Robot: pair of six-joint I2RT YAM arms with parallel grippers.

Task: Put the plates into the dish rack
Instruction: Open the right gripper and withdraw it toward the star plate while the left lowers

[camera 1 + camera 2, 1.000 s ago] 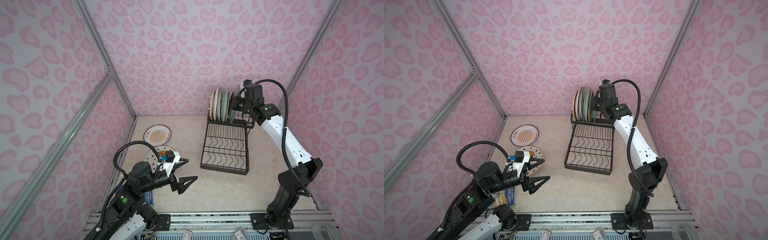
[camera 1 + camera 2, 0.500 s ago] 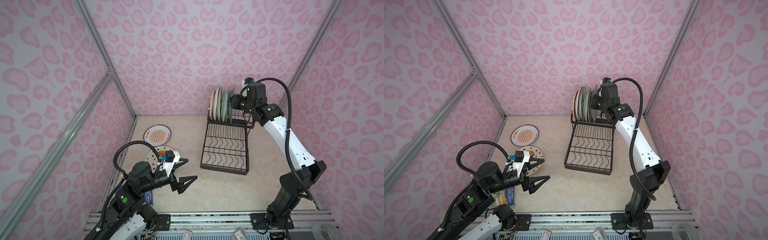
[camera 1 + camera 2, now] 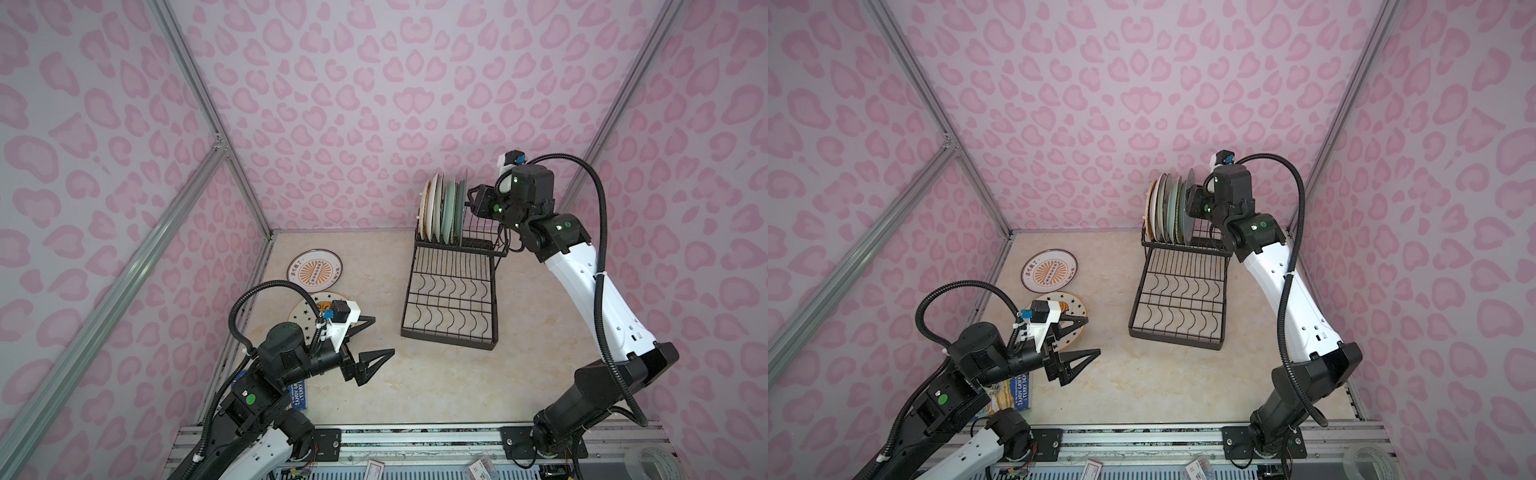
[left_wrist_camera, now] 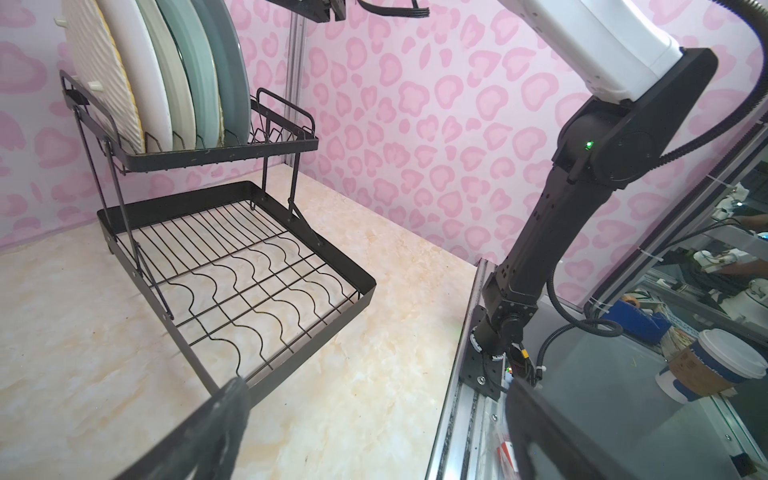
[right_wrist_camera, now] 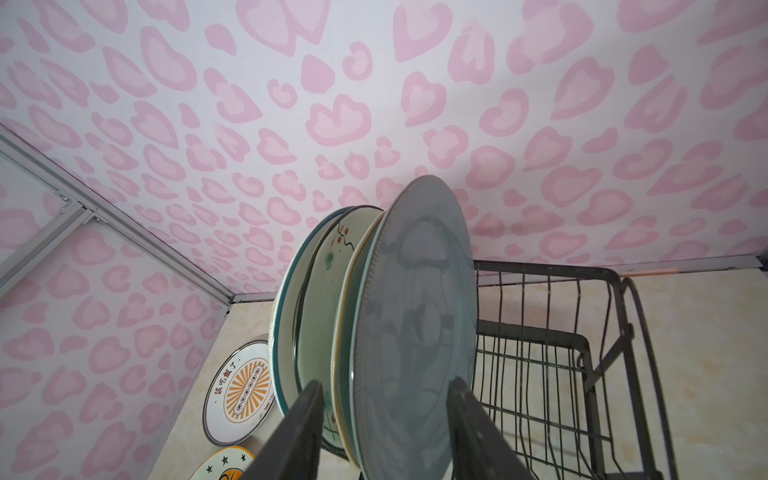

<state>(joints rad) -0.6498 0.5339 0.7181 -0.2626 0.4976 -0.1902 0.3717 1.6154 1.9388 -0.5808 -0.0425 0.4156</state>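
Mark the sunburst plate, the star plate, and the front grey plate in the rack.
sunburst plate [image 3: 314, 271]: in a top view, centre motif.
star plate [image 3: 302, 318]: in a top view, visible left part.
grey plate [image 5: 415, 332]: right wrist view, face centre.

- dish rack [image 4: 216, 153]: thin metal wire, matt black coating.
- teal-grey plate [image 5: 415, 324]: glossy glaze, mirror-like reflections.
- ribbed plate [image 3: 425, 208], row's 9 o'clock end: cream, woven-look relief.
- tabletop [image 4: 374, 374]: smooth marble-look, faint sheen.

plates [image 3: 444, 210] racked upright, left fingers [image 3: 384, 354] — spread
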